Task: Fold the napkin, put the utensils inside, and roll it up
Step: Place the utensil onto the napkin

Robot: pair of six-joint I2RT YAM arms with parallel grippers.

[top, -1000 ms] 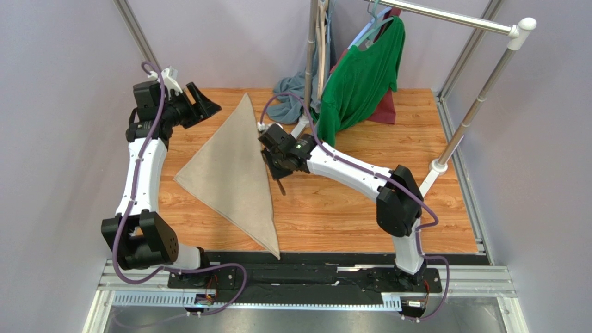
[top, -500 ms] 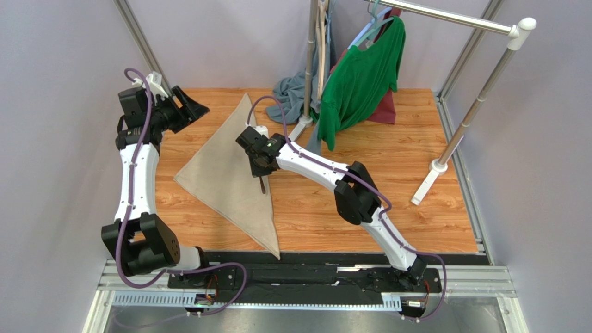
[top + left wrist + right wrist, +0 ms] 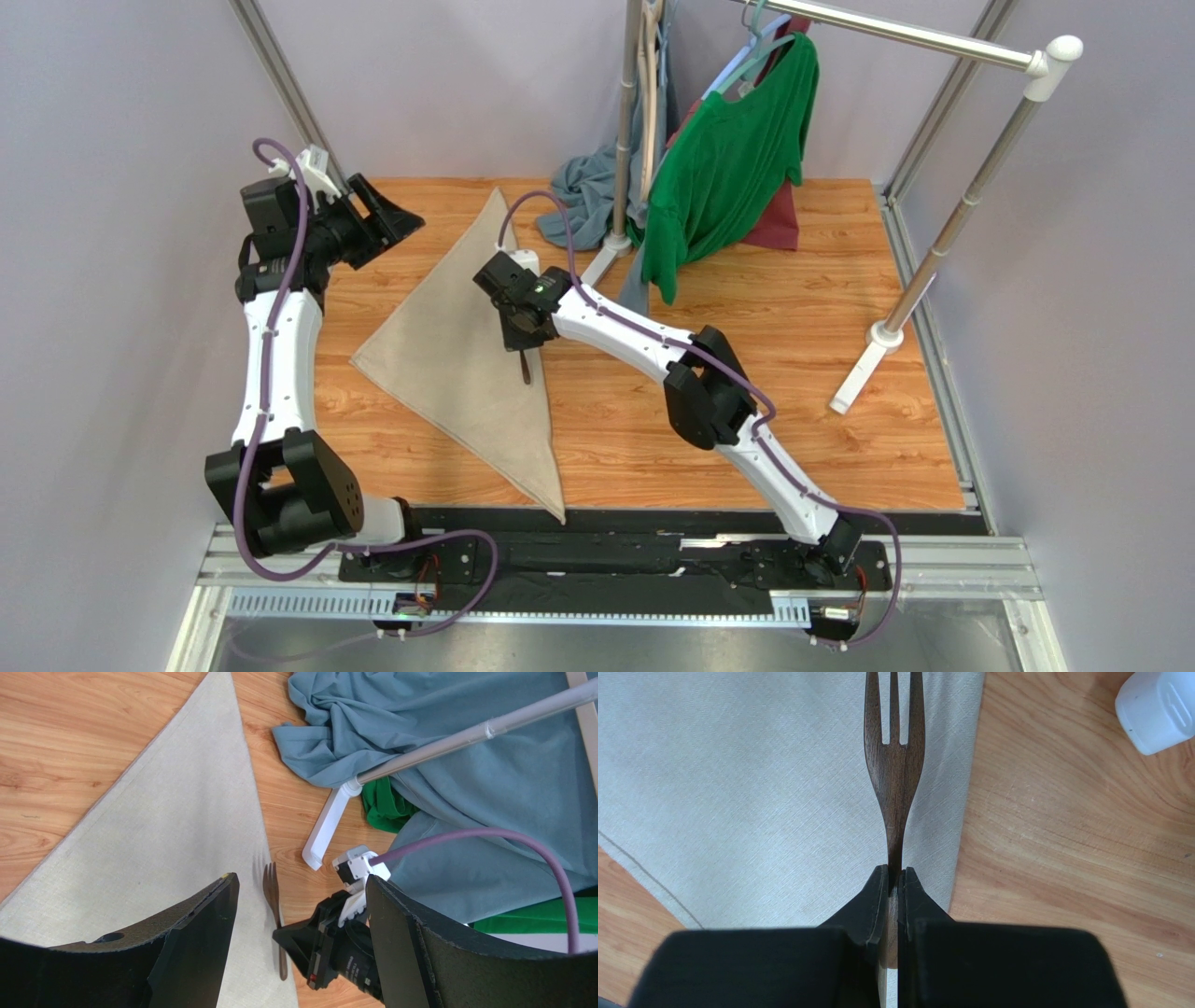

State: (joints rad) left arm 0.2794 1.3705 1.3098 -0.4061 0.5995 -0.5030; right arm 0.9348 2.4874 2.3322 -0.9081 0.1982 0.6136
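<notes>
Left gripper: jaws spread wide, nothing held. It is parked near the far-left corner of the wooden table, apart from the cloth, judged to be kept clear so the placing is not obstructed.

Napkin: already folded into a triangle and laid flat on the table, with the long edge running far-to-near on its right side.

Fork: pinched by the handle in the right gripper, fingers pressed tight on it, tines pointed away from the wrist. It is held over the napkin just inside the long right edge, roughly parallel to it. This is judged to be so that a roll can be started from that edge with the fork wrapped in.

Contact with the cloth cannot be confirmed; a shadow beside the fork in the left wrist view suggests a small gap. Release not yet done.

Grey-blue cloth and green shirt, far right: not involved.
</notes>
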